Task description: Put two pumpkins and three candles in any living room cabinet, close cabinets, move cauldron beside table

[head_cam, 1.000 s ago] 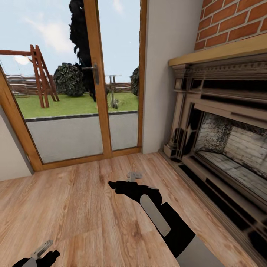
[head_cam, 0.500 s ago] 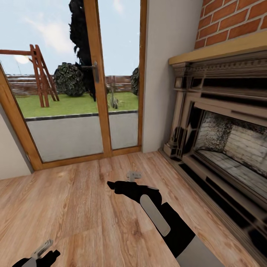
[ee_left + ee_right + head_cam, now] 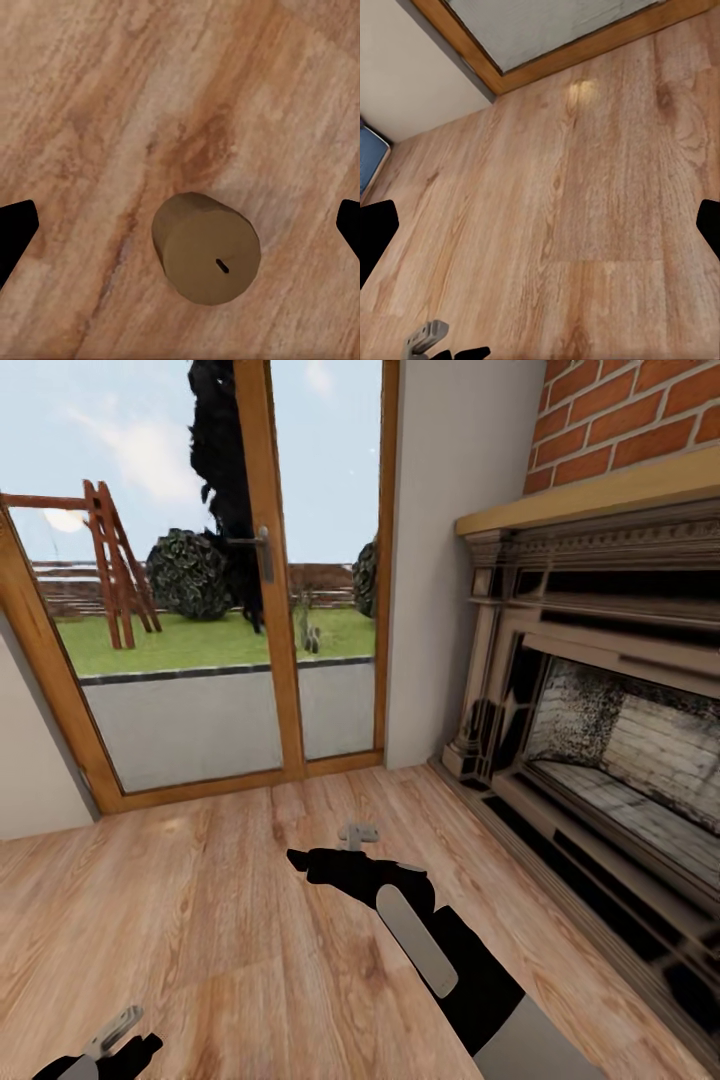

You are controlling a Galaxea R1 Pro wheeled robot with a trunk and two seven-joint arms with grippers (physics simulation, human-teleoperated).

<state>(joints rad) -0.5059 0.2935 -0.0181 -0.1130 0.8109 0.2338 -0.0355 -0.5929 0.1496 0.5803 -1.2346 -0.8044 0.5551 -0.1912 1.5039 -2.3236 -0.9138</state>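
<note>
The left end effector [image 3: 180, 225] hangs over the wood floor [image 3: 90, 90] with its two dark fingertips [image 3: 15, 229] at the far sides of the left wrist view, spread wide and holding nothing. Between them, directly under the end effector and apart from both tips, a candle [image 3: 208, 249] stands on the floorboards: a stubby brown-beige cylinder, upright, its flat end with a small dark wick mark facing the camera. In the head view the left end effector [image 3: 110, 1040] shows at the near left corner of the floor, a pale finger raised above its black body.

The right end effector [image 3: 358, 834] reaches forward over the middle of the floor on a black forearm; from the right wrist view its dark fingertips [image 3: 376, 232] stand wide apart over bare boards, gripping nothing.

Beyond, a wood-framed glass door [image 3: 265, 590] closes the far edge of the floor, and a stone fireplace [image 3: 600, 720] under a brick wall [image 3: 640, 410] lines its right edge.
</note>
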